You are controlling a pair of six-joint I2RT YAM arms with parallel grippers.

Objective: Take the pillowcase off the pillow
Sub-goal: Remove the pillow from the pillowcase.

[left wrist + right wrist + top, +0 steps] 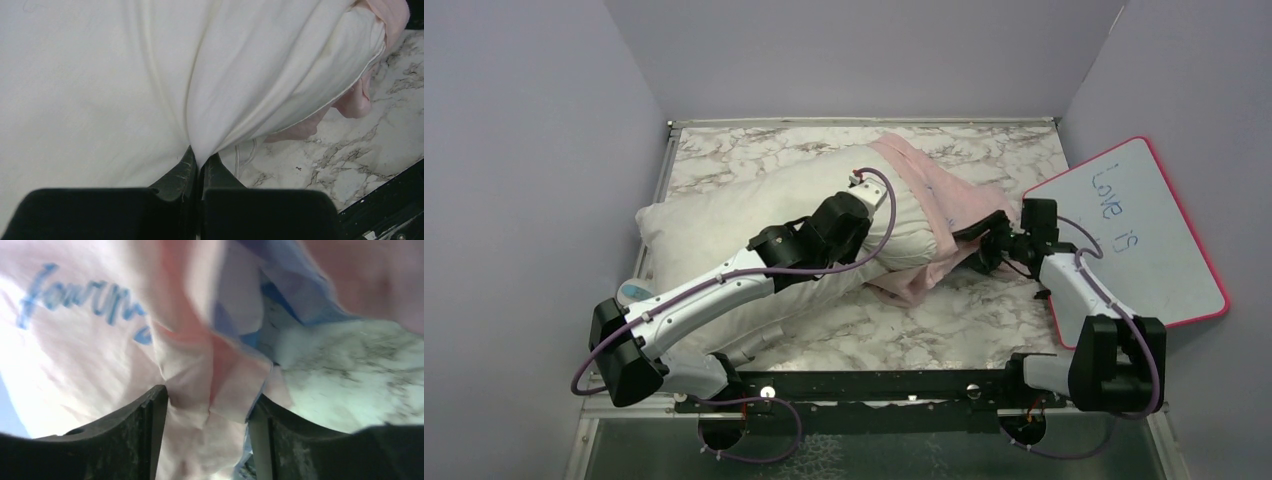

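The plump white pillow (714, 215) lies across the left half of the marble table. Its right end is still inside the pale pink pillowcase (944, 195), which is bunched up there. My left gripper (201, 157) is shut on a pinched fold of the white pillow (100, 75); the pink pillowcase (352, 102) edge shows beyond it. In the top view the left gripper (869, 200) sits on the pillow's middle. My right gripper (976, 240) is at the pillowcase's right edge. In the right wrist view the right gripper (209, 395) stands open, with loose pink pillowcase (75, 340) cloth bearing blue cursive lettering lying between its fingers.
A pink-framed whiteboard (1144, 230) with blue writing leans at the right, close behind the right arm. Grey walls enclose the table (874, 320) on three sides. The black base rail (874, 385) runs along the near edge.
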